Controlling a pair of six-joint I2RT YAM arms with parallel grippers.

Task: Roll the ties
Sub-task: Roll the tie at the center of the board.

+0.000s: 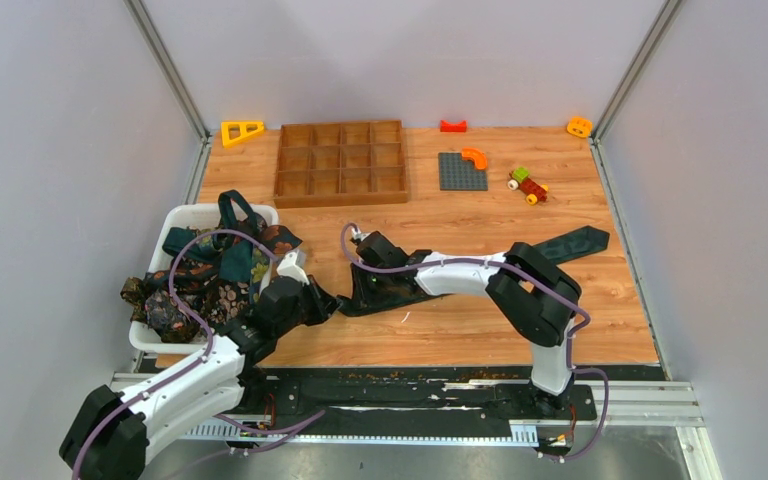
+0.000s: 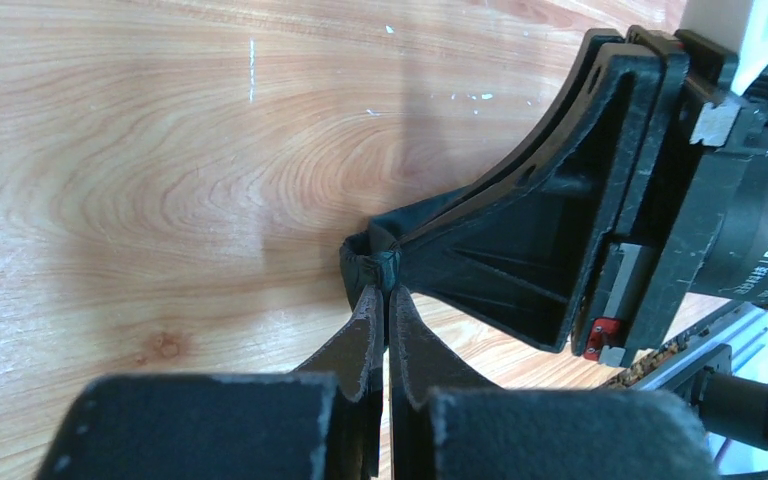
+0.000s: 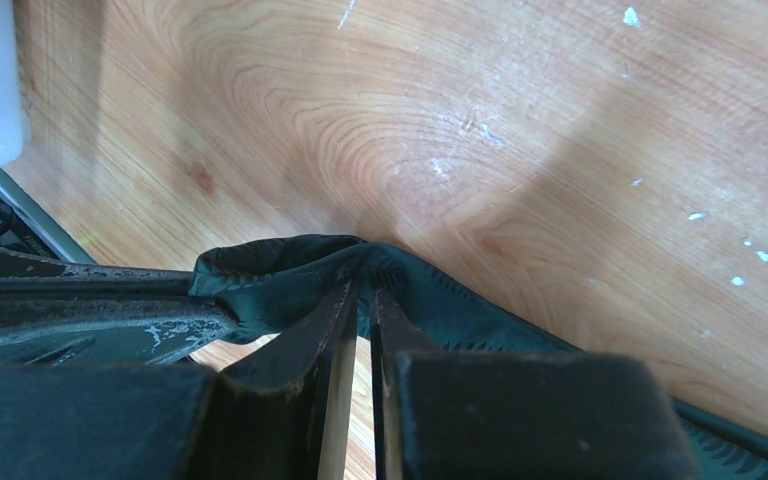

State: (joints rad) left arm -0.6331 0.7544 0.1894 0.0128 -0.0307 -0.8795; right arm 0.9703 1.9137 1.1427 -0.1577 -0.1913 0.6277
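Left wrist showed your left gripper (image 2: 385,292) and right gripper (image 3: 361,293) pinching the tie (image 2: 360,264) tip; first tight turn looked due.

On the wooden bench (image 2: 160,150), the left pincer (image 2: 385,292) enters from the bottom edge. Its two dark fingers are pressed nearly together, nipping a bunched end of the dark tie (image 2: 358,262). The right pincer (image 2: 407,238) reaches in from the right, and its tips meet the same bunch just above. Behind it sits a black motor housing (image 2: 760,230) with white lettering. White flecks dot the wood.
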